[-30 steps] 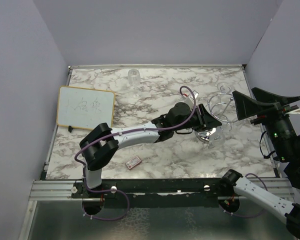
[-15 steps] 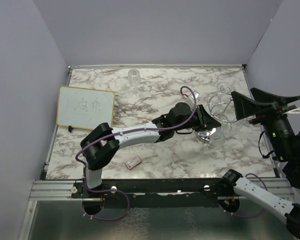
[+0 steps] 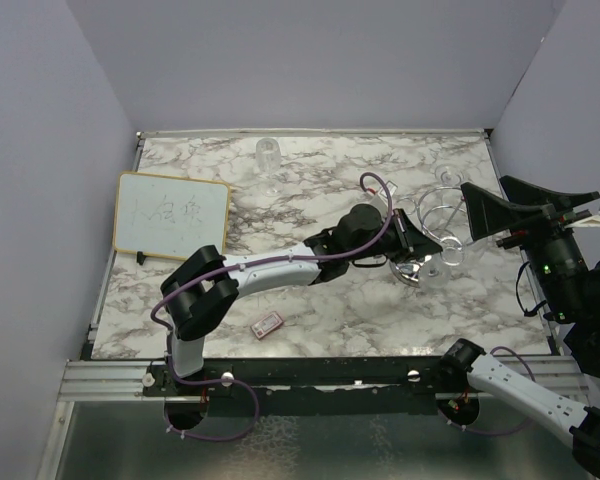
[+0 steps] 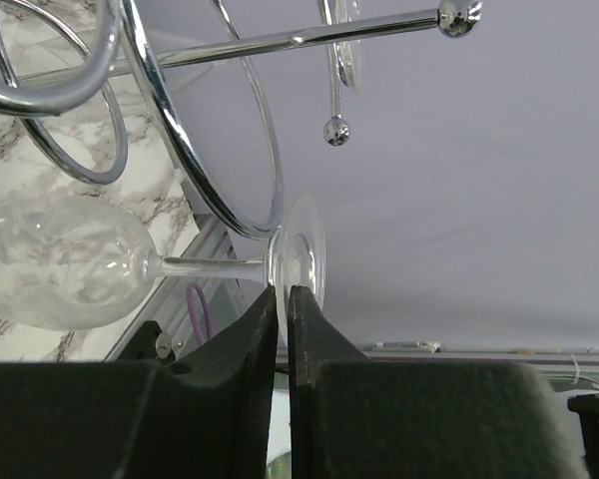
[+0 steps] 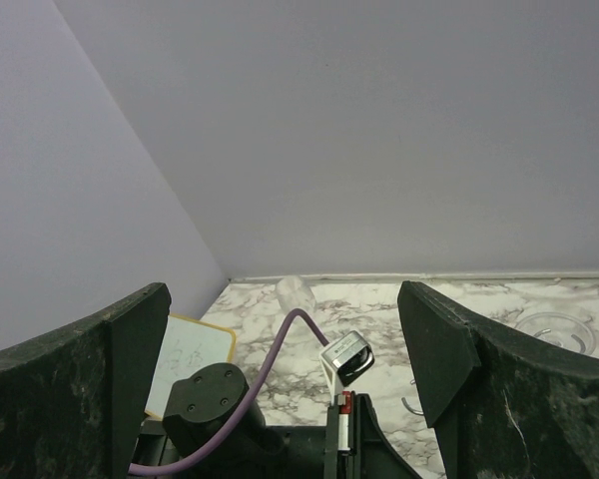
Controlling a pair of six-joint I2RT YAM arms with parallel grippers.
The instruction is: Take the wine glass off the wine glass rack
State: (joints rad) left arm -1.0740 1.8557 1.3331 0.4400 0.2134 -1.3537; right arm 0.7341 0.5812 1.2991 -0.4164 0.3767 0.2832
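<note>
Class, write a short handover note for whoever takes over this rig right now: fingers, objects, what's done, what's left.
Left gripper: fingers pinch the foot of the wine glass.
Right gripper: open, empty, raised off to the right.
Wine glass rack stands on the marble table; the glass hangs in its wire loop.
Done: grasp. Left: slide the glass out of the loop, clear of the rack.

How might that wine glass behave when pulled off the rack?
Likely fragile: the wine glass looks thin, with a slender stem. Probably slippery: the left gripper pinches only its smooth foot. It may swing against the wine glass rack.
</note>
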